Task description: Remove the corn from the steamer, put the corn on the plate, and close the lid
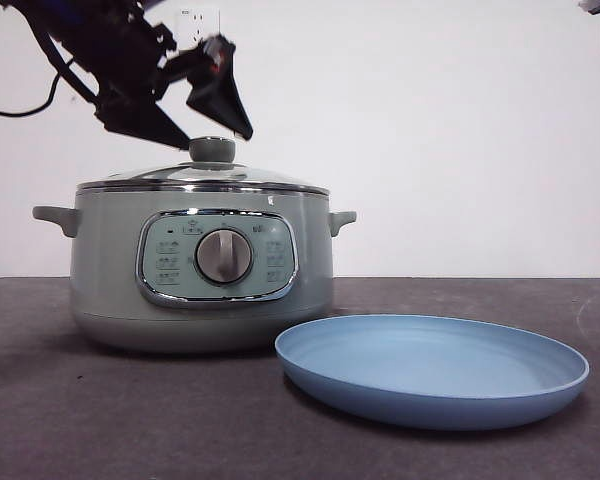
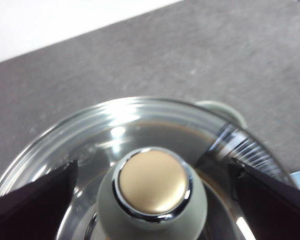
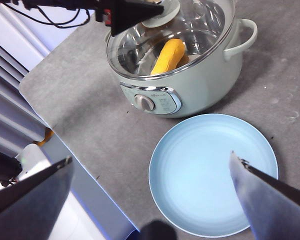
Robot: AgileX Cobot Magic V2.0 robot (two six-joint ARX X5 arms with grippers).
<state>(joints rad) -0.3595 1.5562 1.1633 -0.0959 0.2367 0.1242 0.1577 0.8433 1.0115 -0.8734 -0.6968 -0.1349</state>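
The sage-green steamer stands at the left with its glass lid seated on it. My left gripper hangs open just above the lid's round knob, one jaw on each side and neither touching it. Through the glass, the right wrist view shows the yellow-orange corn lying inside the steamer. Empty, the light-blue plate sits on the table in front of the pot and to its right. My right gripper is open, high above the plate, holding nothing.
The table top is dark grey with a white wall behind it. The steamer's side handles stick out on both sides. In the right wrist view the table's edge runs close to the pot's dial side.
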